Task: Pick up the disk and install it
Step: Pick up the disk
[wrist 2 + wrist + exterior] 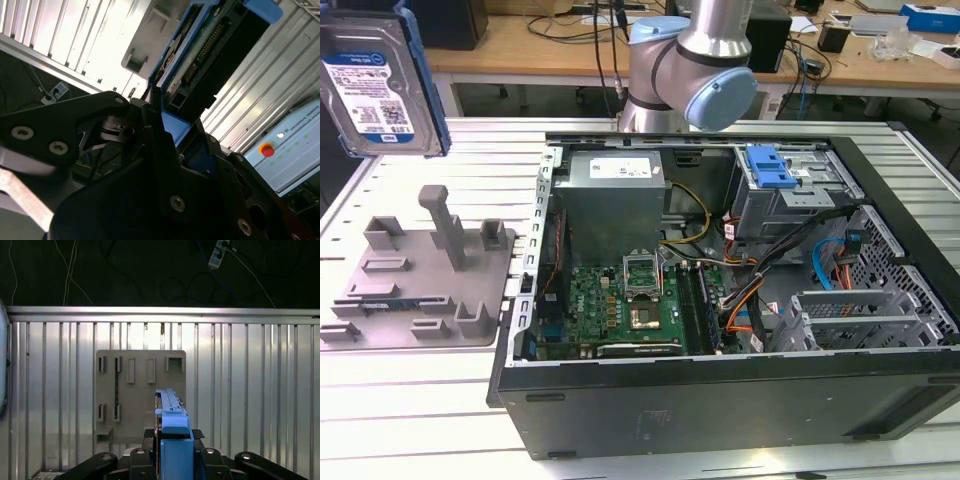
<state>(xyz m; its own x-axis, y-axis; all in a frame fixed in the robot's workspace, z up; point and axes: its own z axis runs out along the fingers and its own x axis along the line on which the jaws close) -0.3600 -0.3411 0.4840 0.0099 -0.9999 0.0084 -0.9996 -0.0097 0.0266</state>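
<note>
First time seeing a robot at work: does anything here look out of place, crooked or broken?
Nothing looks broken or spilled. The one odd sight is the disk, hanging in the air over the grey holder; the claw is clamped on its blue frame. The computer case lies open on its side.

a robotics lab: opened computer case (720, 410) on a slatted aluminium table (410, 400), cable-strewn benches (520, 45) behind.

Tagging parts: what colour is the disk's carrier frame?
Bright blue, clearest on the disk in the exterior view.
</note>
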